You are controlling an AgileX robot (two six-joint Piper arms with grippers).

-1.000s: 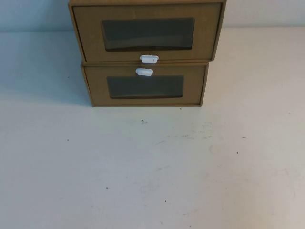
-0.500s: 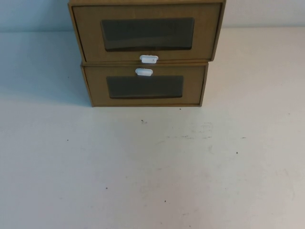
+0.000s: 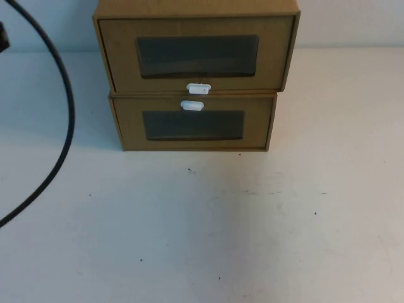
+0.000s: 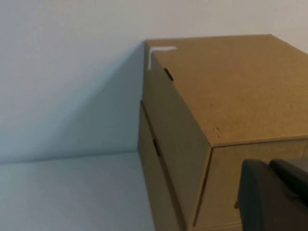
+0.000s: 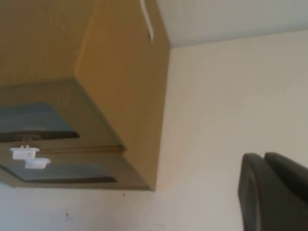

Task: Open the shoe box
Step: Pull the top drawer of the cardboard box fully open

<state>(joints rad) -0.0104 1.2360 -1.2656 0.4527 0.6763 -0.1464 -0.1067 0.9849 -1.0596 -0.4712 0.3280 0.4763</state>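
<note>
Two brown cardboard shoe boxes are stacked at the back of the table. The upper box [image 3: 197, 53] and lower box [image 3: 192, 126] both have dark front windows and are closed. A white pull tab [image 3: 198, 89] sits on the upper front and another white tab [image 3: 192, 105] on the lower. My left gripper [image 4: 269, 164] is shut and empty, level with the upper box's [image 4: 231, 86] left front corner. My right gripper [image 5: 263, 156] is shut and empty, off to the right of the boxes [image 5: 120, 72], apart from them. Neither gripper shows in the high view.
A black cable [image 3: 63, 126] curves down the left side of the high view over the white table [image 3: 202, 240]. A pale wall stands behind the boxes. The tabletop has small dark specks.
The boxes now sit a little lower in the high view, showing the upper box's top edge. A black cable has come into view on the left.
</note>
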